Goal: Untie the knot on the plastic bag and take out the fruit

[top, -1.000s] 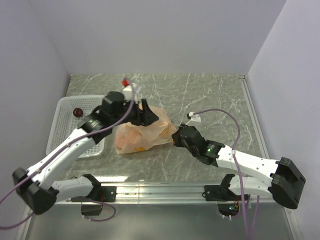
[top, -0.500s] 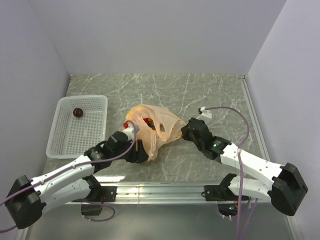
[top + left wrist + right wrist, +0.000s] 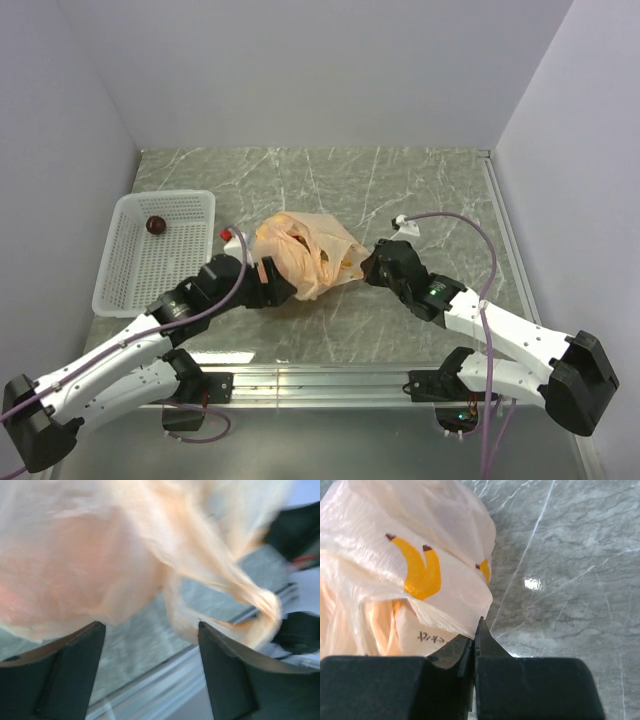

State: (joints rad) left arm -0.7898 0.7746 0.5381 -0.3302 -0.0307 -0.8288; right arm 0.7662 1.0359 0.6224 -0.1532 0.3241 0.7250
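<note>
1. The bag (image 3: 310,250) sits slumped mid-bench (image 3: 430,200) with an arm on either side. The right gripper (image 3: 365,270) is at the bag's right edge, clamped tight, and looks to be pinching a fold of film. My guess is it's anchoring the bag so it won't slide around.
2. The left gripper (image 3: 278,288) is at the bag's near-left side, spread wide with nothing in it. The film hangs just past its fingers (image 3: 70,670). Reads like it's lining up a grab.
3. One dark fruit (image 3: 155,225) is in the basket (image 3: 108,260) left of the bag. The rest seems to be inside the bag.
4. The top view gives the layout but not the knot, so I can't tell if it's tied.
5. The left wrist view is blurry, but it shows a twisted strand (image 3: 250,595) trailing off the bag.
6. The right wrist view shows the shut tips meeting the film, plus yellow banana-shaped marks (image 3: 420,570), print I think.
</note>
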